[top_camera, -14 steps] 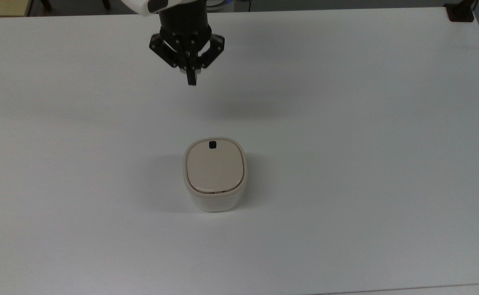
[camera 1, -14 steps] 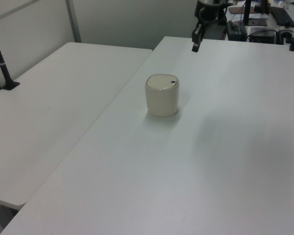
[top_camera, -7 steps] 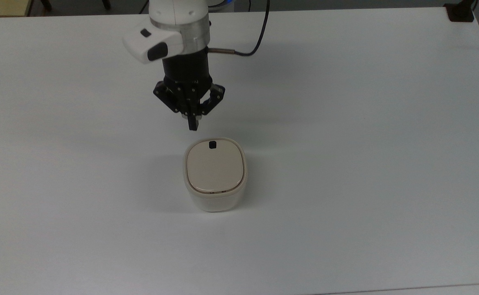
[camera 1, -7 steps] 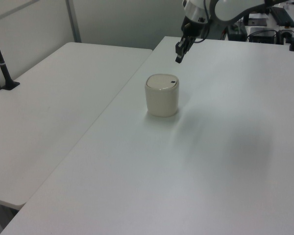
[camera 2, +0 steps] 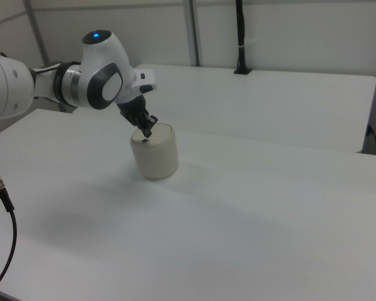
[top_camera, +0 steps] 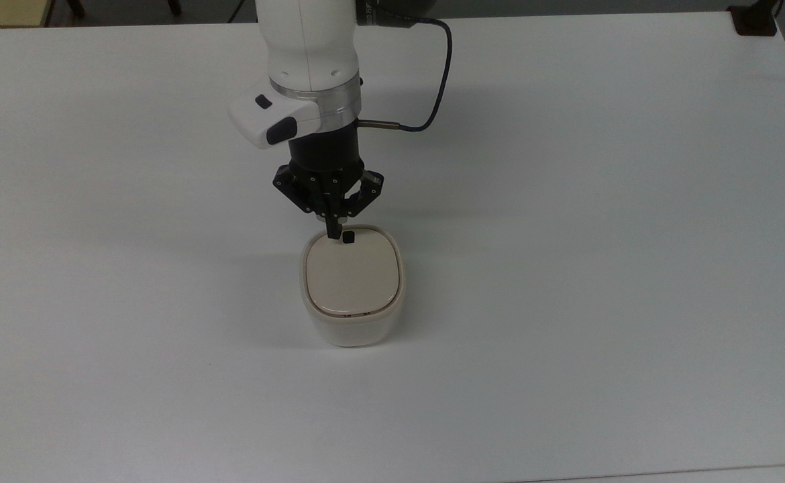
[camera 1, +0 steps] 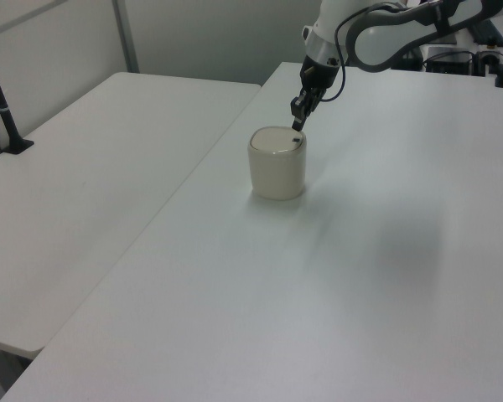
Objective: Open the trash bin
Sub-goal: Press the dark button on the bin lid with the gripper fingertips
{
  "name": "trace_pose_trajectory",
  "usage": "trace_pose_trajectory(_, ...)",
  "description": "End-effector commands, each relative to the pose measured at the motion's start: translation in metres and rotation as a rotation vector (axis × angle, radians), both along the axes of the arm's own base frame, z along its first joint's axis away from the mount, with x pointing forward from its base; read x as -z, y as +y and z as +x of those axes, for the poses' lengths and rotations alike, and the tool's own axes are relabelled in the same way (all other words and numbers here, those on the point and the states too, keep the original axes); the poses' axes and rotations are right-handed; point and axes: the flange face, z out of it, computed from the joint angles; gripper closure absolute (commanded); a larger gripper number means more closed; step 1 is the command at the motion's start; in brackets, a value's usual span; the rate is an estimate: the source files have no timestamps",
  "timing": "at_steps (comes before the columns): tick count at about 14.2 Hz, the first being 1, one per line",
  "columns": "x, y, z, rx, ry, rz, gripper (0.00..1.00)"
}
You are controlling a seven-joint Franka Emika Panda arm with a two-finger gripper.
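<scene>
Cream trash bin (top_camera: 352, 295) | lid closed | claw (top_camera: 331, 233) above button edge

The desk (top_camera: 600, 201) is a plain white, matte surface carrying a single item, the trash bin (top_camera: 352, 288), which stands upright on it near the middle in the top view. In the left view, a second white desk (camera 1: 92, 193) adjoins the first along the left view's left side, with a narrow seam between them. A black post (camera 1: 2, 105) is fixed at the second desk's far edge.
</scene>
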Motion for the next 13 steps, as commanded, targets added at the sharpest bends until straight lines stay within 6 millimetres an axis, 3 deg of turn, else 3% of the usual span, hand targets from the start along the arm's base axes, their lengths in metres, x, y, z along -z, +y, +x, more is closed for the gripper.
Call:
trace_pose_trajectory(1,0.015,0.008,0.000,0.013,-0.003,0.018,1.00)
trace_pose_trajectory(7,0.028,0.014,0.002,-0.002,-0.005,0.011,1.00)
trace_pose_trajectory(10,-0.001,0.008,-0.007,0.000,0.023,0.006,1.00)
trace_pose_trajectory(12,-0.031,0.000,-0.014,0.011,0.048,0.008,0.97)
trace_pose_trajectory(13,-0.052,-0.005,-0.022,0.017,0.079,0.007,0.79)
